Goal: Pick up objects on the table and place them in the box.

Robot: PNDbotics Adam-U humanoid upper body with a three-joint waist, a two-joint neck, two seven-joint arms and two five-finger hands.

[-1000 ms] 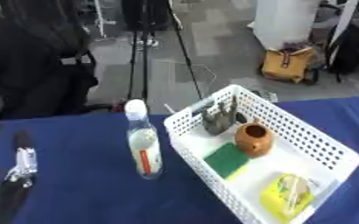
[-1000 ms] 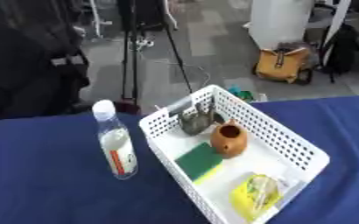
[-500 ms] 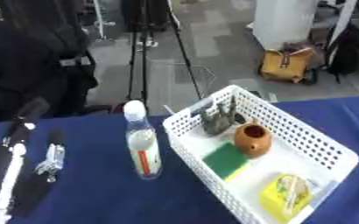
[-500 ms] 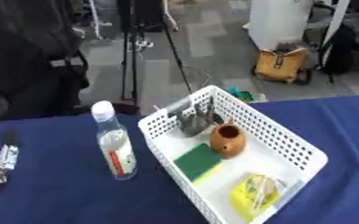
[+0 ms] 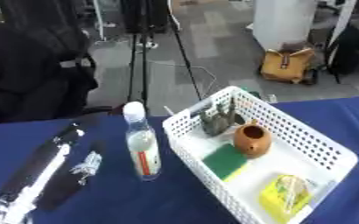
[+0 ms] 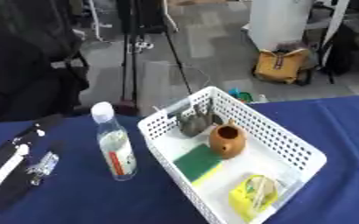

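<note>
A blue table (image 5: pixel 136 201) stood before a grey floor. At the left, the left hand (image 5: pixel 52 164) reached with straight fingers toward the bottle (image 5: pixel 142 146), holding nothing. The bottle stood upright just beside the white box (image 5: pixel 332 153), probably next to go in. The right hand was not visible.
</note>
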